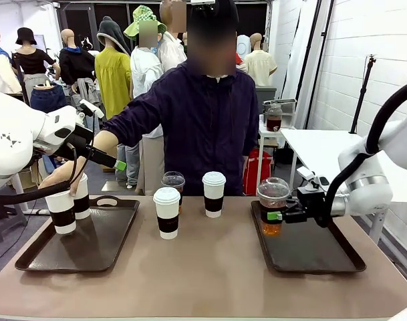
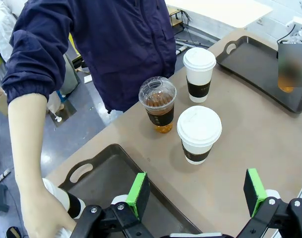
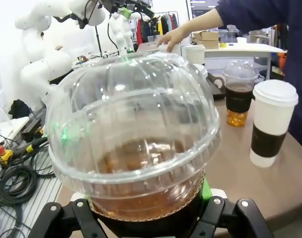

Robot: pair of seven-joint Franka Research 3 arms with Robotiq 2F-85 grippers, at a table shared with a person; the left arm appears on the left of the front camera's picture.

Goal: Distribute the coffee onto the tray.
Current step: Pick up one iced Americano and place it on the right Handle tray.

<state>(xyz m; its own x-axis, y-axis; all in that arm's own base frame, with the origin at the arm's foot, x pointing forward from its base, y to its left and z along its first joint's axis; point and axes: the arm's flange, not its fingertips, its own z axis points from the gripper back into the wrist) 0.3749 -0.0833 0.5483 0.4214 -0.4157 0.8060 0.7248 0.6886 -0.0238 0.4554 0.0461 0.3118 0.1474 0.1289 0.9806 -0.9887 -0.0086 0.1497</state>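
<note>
**Coffee cup (image 1: 273, 194): seating it on the right tray (image 1: 323, 257)**

Front view: the right gripper (image 1: 277, 215) clamps the cup low over this tray; whether its base touches, I cannot tell. 2 paper cups (image 1: 61, 210) stand on the left tray (image 1: 109, 247), with 3 more cups (image 1: 167, 212) between the trays.
Left wrist view: the left gripper (image 2: 196, 196) gapes, empty.
Right wrist view: the cup is upright. Lower it level and release once seated.

The near strip of the surface (image 1: 203, 287) is bare from edge to edge. Three obstacles stand mid-surface toward its far edge: a front paper cup (image 1: 167, 212), a rear paper cup (image 1: 213, 194) and a clear cup (image 1: 173, 182). The left tray (image 1: 96, 251) is open except its far left corner, where a person's hand (image 1: 56, 177) covers two banded cups (image 1: 61, 212). The right tray (image 1: 317, 254) is open except its far left corner, where the right end effector (image 1: 278, 216) grips a domed cup (image 1: 273, 194).
</note>
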